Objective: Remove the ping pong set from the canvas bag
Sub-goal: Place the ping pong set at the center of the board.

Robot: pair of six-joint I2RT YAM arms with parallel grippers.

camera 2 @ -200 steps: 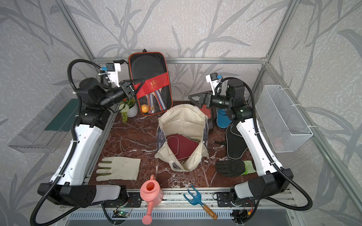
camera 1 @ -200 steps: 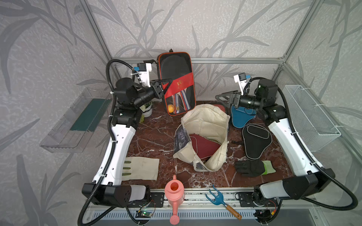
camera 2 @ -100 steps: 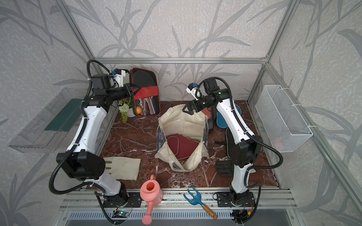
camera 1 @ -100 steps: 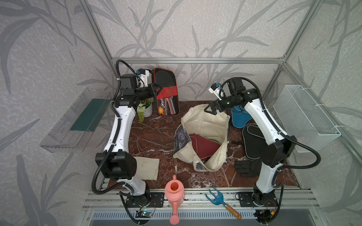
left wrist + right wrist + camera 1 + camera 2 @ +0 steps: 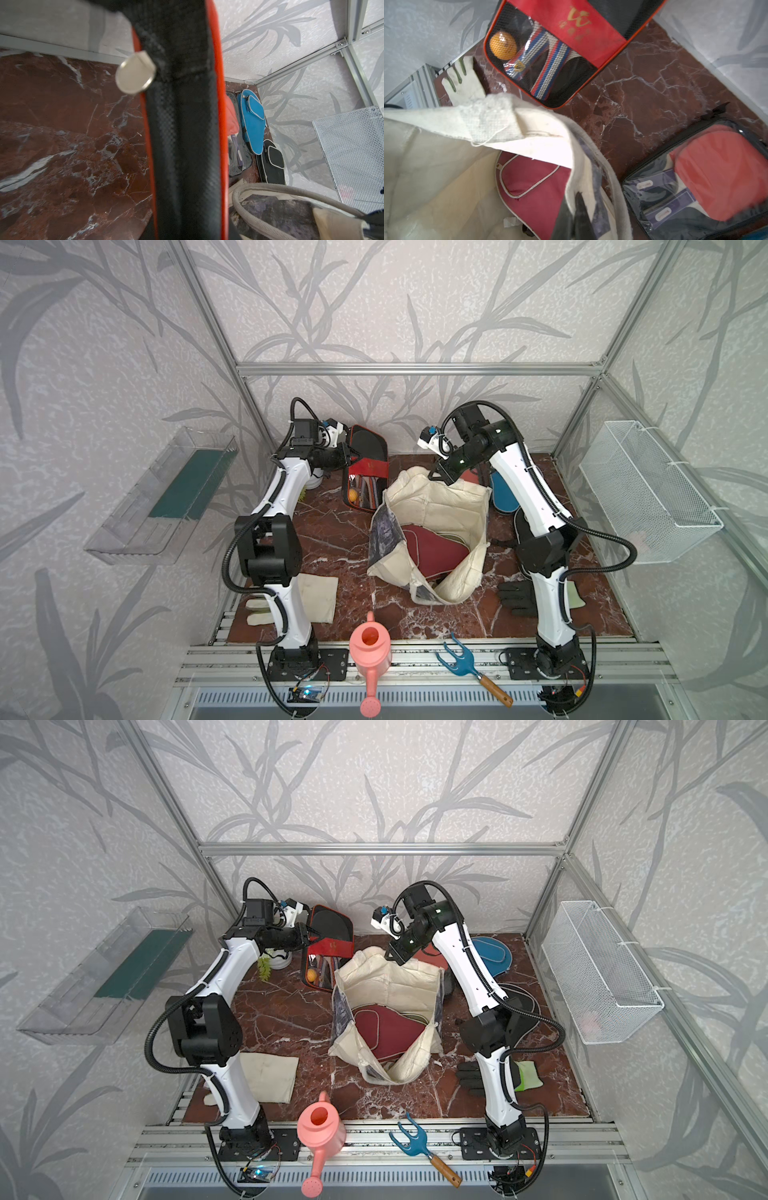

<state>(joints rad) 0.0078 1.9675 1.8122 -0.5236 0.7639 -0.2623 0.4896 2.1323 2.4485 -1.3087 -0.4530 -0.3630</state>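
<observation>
Left end effector: was closed on the side edge of the black-and-red case. That edge ran through the middle of the left wrist view.
Black-and-red case: stood near the back-left corner of the worktop. Its long axis was close to upright and tilted, with the face toward the front and the red stripe across the middle. The windowed end with the orange ball was lowest; I could not tell whether that end touched the worktop.
Right end effector: had its fingers drawn together at the back rim of the canvas bag. I could not tell whether cloth was caught between them.
Canvas bag: sat mid-worktop with its mouth gaping upward, its long axis front to back and its front end slumped.
Maroon case: lay slantwise inside the bag on the cream lining.
Clear-fronted case: lay flat just behind the bag, with a red paddle showing through it.
Blue case: lay near the back-right corner.
Black case: lay end to end with the blue one, nearer the front along the right edge, partly behind the right arm.
Front edge: carried a cream glove, a pink watering can, a blue hand rake and a black glove.
</observation>
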